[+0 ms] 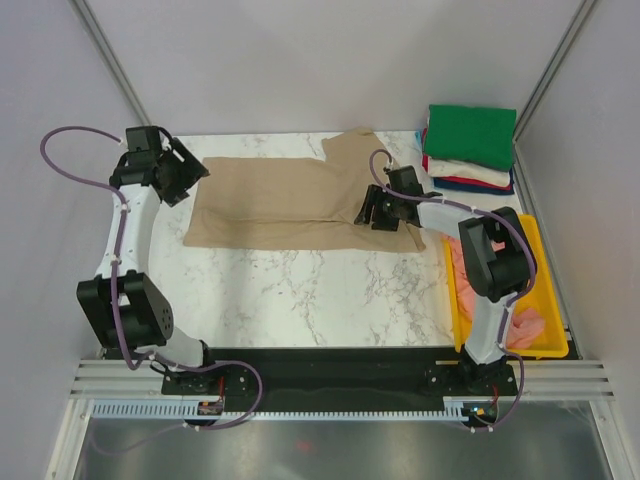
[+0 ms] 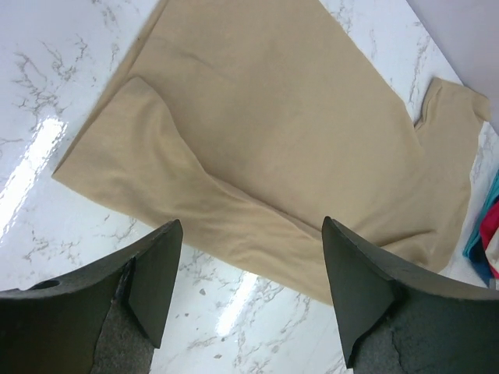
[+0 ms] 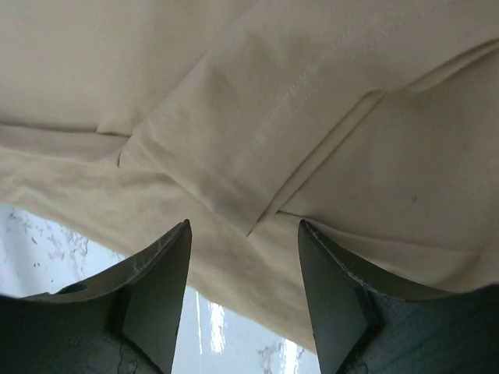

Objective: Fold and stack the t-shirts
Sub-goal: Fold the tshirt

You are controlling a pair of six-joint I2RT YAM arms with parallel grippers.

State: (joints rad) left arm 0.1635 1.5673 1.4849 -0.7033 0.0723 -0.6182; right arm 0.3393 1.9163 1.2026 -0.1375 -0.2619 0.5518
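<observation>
Near right: yellow tray (image 1: 453, 318) holding a crumpled pink t-shirt (image 1: 535, 325). Mid-table: tan t-shirt (image 1: 290, 200) spread flat on the marble table (image 1: 300, 300). Right gripper (image 3: 245, 226), jaws parted and empty, is poised over a folded sleeve hem. Left gripper (image 2: 251, 226), jaws wide apart and empty, hangs above the shirt's left end. Far right corner: stack of folded t-shirts (image 1: 468, 172), green t-shirt (image 1: 470, 130) uppermost.

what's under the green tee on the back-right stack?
Under the green t-shirt lies a folded white t-shirt, then edges of a red t-shirt and a blue t-shirt. Only their near edges show; the rest, and any further layers, are covered.
</observation>
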